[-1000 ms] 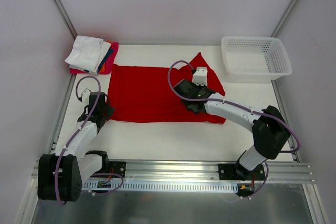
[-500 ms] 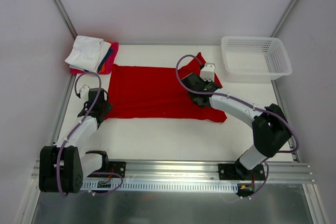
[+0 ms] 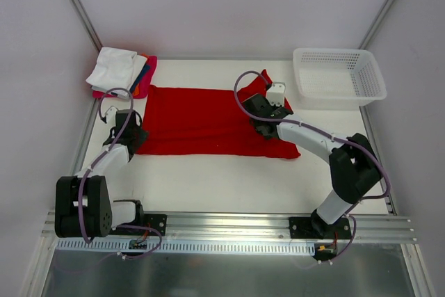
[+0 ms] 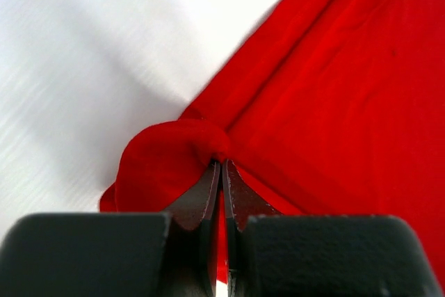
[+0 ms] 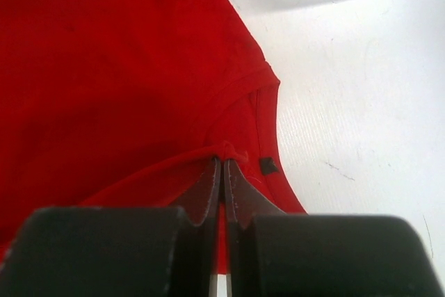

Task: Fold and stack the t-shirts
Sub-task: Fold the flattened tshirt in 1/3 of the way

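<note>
- A white plastic mesh basket [image 3: 341, 92] sits in the far right corner of the white counter [image 3: 222, 180].
- A metal rail [image 3: 229, 225] runs along the counter's near edge.

red t-shirt [image 3: 201, 119]: soft matt cloth | basket [image 3: 338, 76]: white plastic mesh

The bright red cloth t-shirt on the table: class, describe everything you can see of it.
The bright red cloth t-shirt lies as a smooth, wide band across the white table, one pointed part sticking out at its far right. The left gripper pinches its bunched left corner; the right gripper pinches a fold by the neckline.
</note>
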### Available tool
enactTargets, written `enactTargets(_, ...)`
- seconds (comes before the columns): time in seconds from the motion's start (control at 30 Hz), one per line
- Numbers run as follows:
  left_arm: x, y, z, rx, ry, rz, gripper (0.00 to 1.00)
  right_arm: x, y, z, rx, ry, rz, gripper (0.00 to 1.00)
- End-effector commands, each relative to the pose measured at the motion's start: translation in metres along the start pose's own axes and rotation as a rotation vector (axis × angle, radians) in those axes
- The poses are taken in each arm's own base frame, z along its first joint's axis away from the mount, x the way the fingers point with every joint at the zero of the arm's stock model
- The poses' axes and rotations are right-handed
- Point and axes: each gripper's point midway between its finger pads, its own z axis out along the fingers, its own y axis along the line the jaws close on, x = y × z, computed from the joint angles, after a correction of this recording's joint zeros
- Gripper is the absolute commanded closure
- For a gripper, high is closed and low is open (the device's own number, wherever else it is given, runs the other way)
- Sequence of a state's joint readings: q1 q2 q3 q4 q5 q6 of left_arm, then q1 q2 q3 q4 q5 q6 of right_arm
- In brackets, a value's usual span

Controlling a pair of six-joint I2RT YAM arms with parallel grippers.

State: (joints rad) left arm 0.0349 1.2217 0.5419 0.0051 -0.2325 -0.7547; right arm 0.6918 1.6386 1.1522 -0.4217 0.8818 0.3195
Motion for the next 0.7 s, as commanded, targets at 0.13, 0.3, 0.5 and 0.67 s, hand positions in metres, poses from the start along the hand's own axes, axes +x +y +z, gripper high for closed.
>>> enactTargets(0.13, -0.023, -0.046, 0.013, 0.128, 0.009, 0.035, 1.00, -0.023, -0.016, 0.012, 0.069, -0.024, 0.028, 1.00)
enactTargets(0.3, -0.021, -0.052, 0.024, 0.134, 0.031, 0.041, 1.00, -0.021, -0.032, 0.024, 0.109, -0.002, 0.050, 1.00)
enactTargets(0.5, -0.020, -0.053, 0.031, 0.131, 0.039, 0.061, 1.00, -0.020, -0.041, 0.037, 0.123, 0.030, 0.070, 1.00)
enactTargets(0.67, -0.021, -0.054, 0.034, 0.128, 0.037, 0.074, 1.00, -0.019, -0.035, 0.046, 0.117, 0.046, 0.061, 1.00)
